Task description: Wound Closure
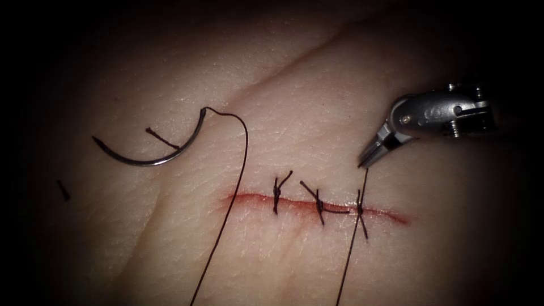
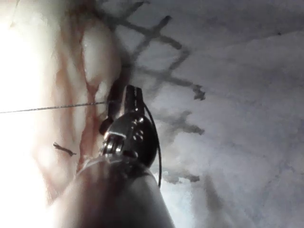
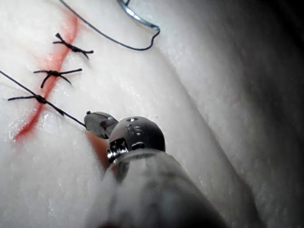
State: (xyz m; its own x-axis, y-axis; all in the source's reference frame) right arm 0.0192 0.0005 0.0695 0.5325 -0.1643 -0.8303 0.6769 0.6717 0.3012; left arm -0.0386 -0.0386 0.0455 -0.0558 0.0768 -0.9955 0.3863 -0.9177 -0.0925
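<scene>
Endoscope view gives you the red, shallow cut (image 1: 317, 207) running across the pale pork-belly tissue (image 1: 294, 113), with three dark knotted stitches (image 1: 276, 195) along it, so use the cut as your landmark. Your right arm's silver needle driver (image 1: 362, 161) comes in above the cut's right end, its shaft level and its wrist bent down and leftward, with its jaws clamped on the dark thread (image 1: 354, 238) just above the rightmost stitch; that strand runs straight from the jaw tips, through the knot on the cut, and on well below it, which suggests you are holding it under tension. The curved steel needle (image 1: 150, 150) lies free on the tissue well up and left of the cut's left end, not in the tissue and held by neither tool, with its trailing thread crossing that end of the cut. Left wrist view shows your left arm's tool (image 2: 129, 95) beside a taut thread; whether it grips anything, you cannot tell
</scene>
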